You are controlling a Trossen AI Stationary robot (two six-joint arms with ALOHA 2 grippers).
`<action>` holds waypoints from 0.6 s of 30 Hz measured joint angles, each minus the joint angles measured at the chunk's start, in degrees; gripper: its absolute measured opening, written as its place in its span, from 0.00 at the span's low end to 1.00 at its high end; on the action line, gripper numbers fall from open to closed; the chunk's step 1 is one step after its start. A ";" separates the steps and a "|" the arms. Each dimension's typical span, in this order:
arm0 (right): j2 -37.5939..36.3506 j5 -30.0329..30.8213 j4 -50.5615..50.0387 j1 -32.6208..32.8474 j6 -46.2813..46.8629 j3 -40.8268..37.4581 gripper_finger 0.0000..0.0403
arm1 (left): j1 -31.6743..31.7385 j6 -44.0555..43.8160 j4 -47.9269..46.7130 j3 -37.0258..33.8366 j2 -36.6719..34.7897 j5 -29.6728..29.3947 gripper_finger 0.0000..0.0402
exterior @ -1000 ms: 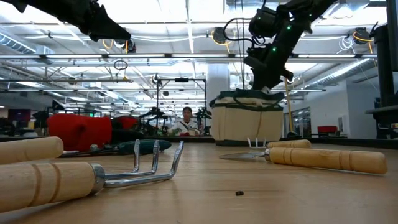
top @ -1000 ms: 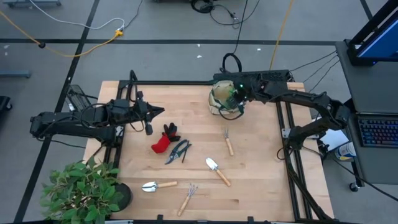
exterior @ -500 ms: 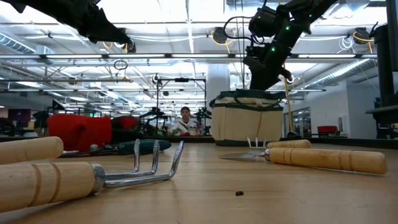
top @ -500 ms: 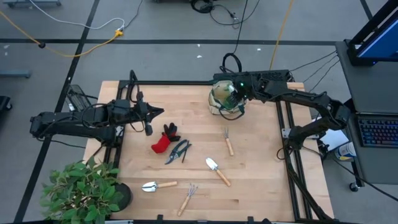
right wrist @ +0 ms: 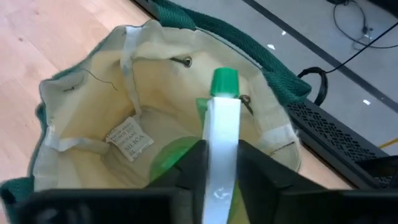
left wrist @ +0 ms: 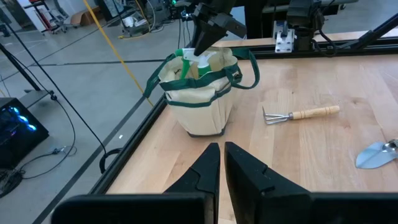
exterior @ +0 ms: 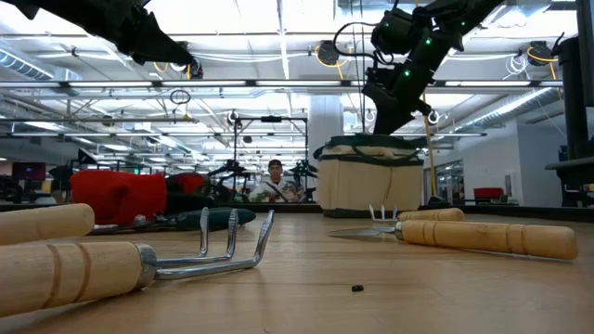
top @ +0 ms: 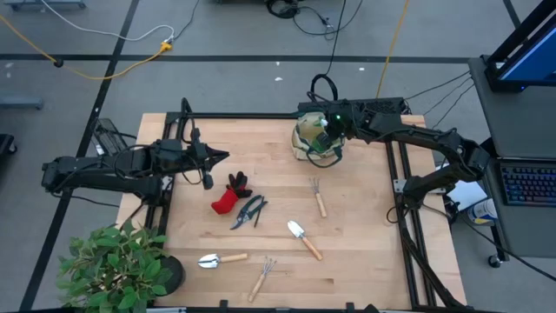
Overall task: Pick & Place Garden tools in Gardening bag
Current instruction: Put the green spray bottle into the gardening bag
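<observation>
Spray bottle held over the open bag

The right pincer (right wrist: 217, 163) holds the spray bottle (right wrist: 221, 124) by its white top, inside the mouth of the bag (top: 311, 137) at the far side of the bench (top: 365, 243). The bottle's green body points down into the bag. The left pincer (left wrist: 221, 163) waits nearly closed, holding nothing, near the red glove (top: 228, 198).

A leafy potted plant (top: 113, 265) is being seen at the table's (top: 365, 226) near-left corner. A keyboard (top: 527, 184) is lying off to the right. A person (exterior: 274, 178) is being glimpsed far behind, seated.
</observation>
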 joint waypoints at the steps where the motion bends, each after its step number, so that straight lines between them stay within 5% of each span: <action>1: 0.00 0.17 0.15 0.02 -0.08 0.01 0.10 | 0.00 -0.01 0.00 0.00 0.00 0.00 0.08; 11: -0.01 -2.49 -0.98 0.02 1.41 0.01 0.10 | 0.02 -2.30 2.39 0.00 1.33 2.29 0.08; 18: -0.09 -7.21 -1.25 0.10 1.39 0.03 0.10 | 0.00 3.34 11.64 0.00 9.04 8.21 0.08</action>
